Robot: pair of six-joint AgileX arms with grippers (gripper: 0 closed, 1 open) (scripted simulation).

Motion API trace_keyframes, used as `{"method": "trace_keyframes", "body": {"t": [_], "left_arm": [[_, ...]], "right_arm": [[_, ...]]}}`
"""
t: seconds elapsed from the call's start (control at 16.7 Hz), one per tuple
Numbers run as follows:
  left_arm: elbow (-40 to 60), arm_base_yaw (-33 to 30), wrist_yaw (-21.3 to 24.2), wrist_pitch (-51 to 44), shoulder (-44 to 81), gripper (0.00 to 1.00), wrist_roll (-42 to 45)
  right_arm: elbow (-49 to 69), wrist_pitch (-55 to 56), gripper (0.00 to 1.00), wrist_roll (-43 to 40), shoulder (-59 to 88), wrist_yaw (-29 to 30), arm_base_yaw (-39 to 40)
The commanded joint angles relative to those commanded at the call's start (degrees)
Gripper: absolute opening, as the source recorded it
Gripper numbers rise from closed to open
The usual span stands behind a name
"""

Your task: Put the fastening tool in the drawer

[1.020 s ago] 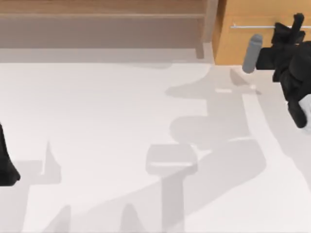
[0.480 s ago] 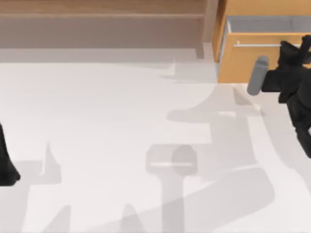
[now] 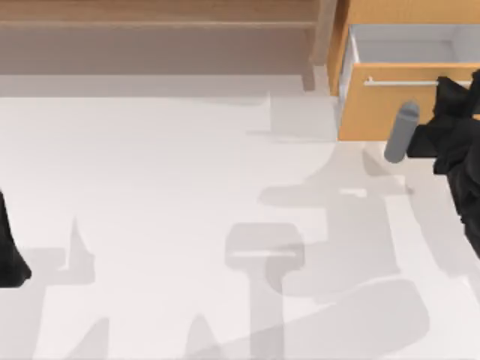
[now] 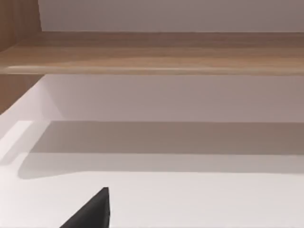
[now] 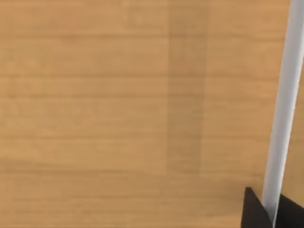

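The drawer [image 3: 375, 112], with a light orange-brown wooden front, stands pulled partly out at the table's back right. Its white inside [image 3: 405, 46] shows behind the front. My right gripper [image 3: 454, 85] is at the thin silver bar handle [image 3: 397, 82] and is shut on it. In the right wrist view the handle [image 5: 285, 95] runs across the wood front [image 5: 118, 109] and passes between my right gripper's [image 5: 271, 211] black fingertips. The fastening tool is out of view.
A long brown wooden shelf [image 3: 157, 22] runs along the back left, also seen from the left wrist view as a shelf board [image 4: 156, 52]. My left arm [image 3: 9, 251] is parked at the table's left edge. Grey shadows cross the white table [image 3: 150, 165].
The drawer has slid out toward the table's front, showing its white inside. My right gripper moved the same way with the handle. The left arm stayed still.
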Motion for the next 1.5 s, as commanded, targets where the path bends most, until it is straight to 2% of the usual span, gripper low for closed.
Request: {"method": "trace_keyframes", "body": {"t": [0.24, 0.66, 1.08, 1.38, 1.5], "left_arm": [[0.0, 0.0, 0.0, 0.0, 0.0, 1.00, 0.0], [0.0, 0.0, 0.0, 0.0, 0.0, 1.00, 0.0], [0.0, 0.0, 0.0, 0.0, 0.0, 1.00, 0.0], [0.0, 0.0, 0.0, 0.0, 0.0, 1.00, 0.0], [0.0, 0.0, 0.0, 0.0, 0.0, 1.00, 0.0]], "right_arm": [[-8.1, 4.5, 0.00, -0.1, -2.5, 1.1, 1.4], [-9.4, 5.9, 0.00, -0.2, -3.4, 1.7, 1.9], [-21.8, 14.5, 0.00, -0.1, -6.6, 5.4, 5.4], [-22.6, 15.2, 0.00, 0.0, -6.9, 5.7, 5.7], [-22.6, 15.2, 0.15, 0.0, -6.9, 5.7, 5.7]]}}
